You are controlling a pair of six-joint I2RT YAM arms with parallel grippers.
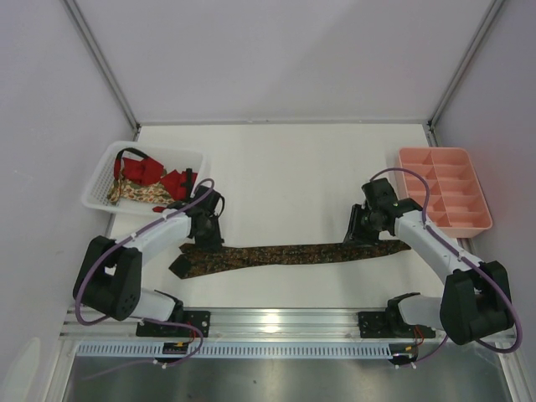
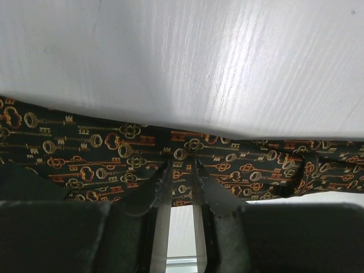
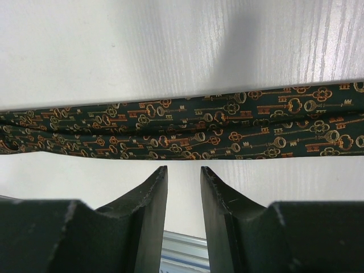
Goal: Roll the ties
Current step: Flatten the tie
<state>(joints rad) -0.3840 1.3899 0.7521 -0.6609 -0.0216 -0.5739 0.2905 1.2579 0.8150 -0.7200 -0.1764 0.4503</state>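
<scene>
A dark brown tie (image 1: pixel 276 253) with a reddish-gold key pattern lies flat and stretched left to right across the table's near half. My left gripper (image 1: pixel 208 239) is near its wide left end. In the left wrist view the left gripper (image 2: pixel 181 165) is open a little, with its tips over the tie (image 2: pixel 102 142) and cloth showing in the gap. My right gripper (image 1: pixel 360 235) is near the narrow right end. In the right wrist view the right gripper (image 3: pixel 183 169) is open and empty, with its tips just short of the near edge of the tie (image 3: pixel 227 131).
A white basket (image 1: pixel 99 182) at the back left holds a red tie (image 1: pixel 172 180) and a beige floral tie (image 1: pixel 134 193). A pink compartment tray (image 1: pixel 442 189) stands at the back right. An aluminium rail (image 1: pixel 276 322) runs along the near edge.
</scene>
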